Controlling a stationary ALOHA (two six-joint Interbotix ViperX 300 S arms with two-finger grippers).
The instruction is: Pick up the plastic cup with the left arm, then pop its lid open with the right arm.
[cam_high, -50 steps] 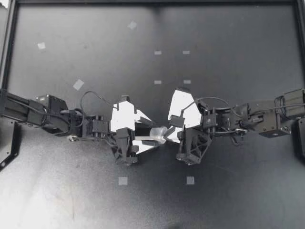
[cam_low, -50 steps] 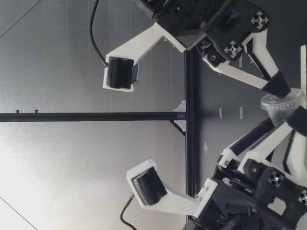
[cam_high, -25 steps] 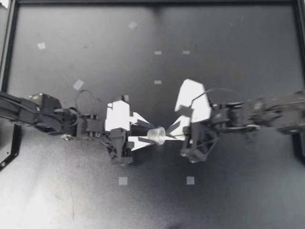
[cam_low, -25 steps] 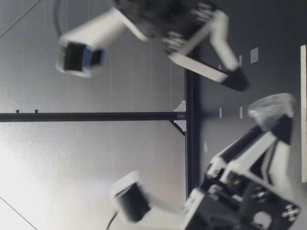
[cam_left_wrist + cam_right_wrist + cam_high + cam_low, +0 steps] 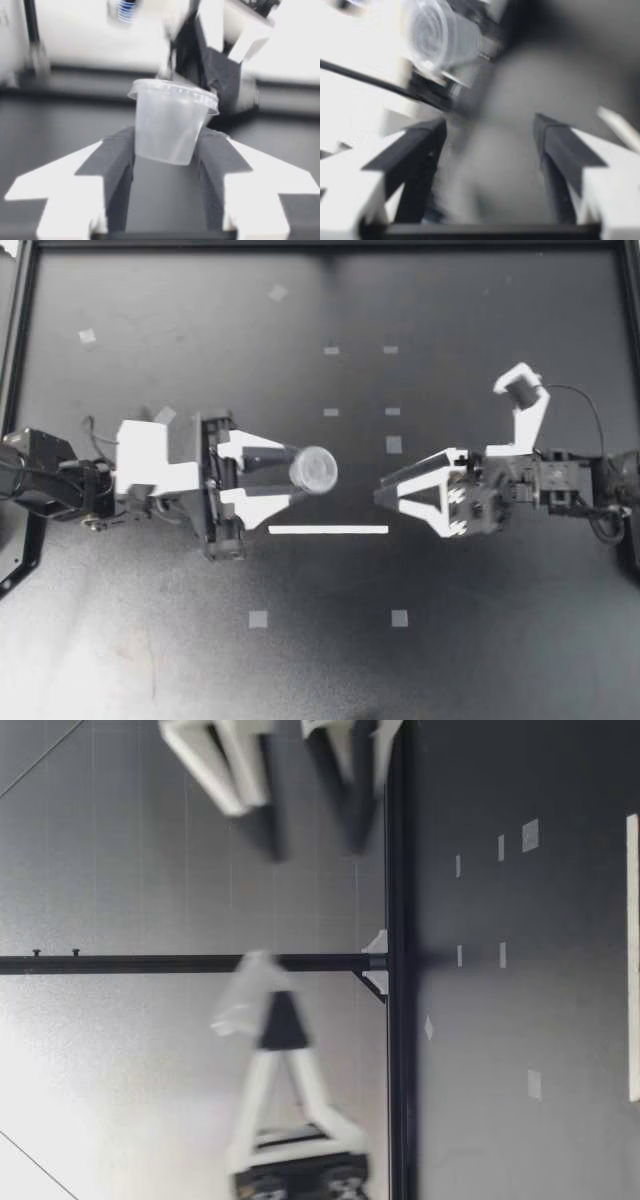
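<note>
Clear plastic cup (image 5: pixel 313 469), held above the worktop (image 5: pixel 450 640) near its middle. Its long axis is near vertical with the wide rim upward, so the top view shows it end-on as a circle. My left tool (image 5: pixel 297 472) grasps its lower wall from both sides. My right tool (image 5: pixel 383 492), released and empty, faces it, well apart. In the low view the cup is blurred and the right tool is cut off.
</note>
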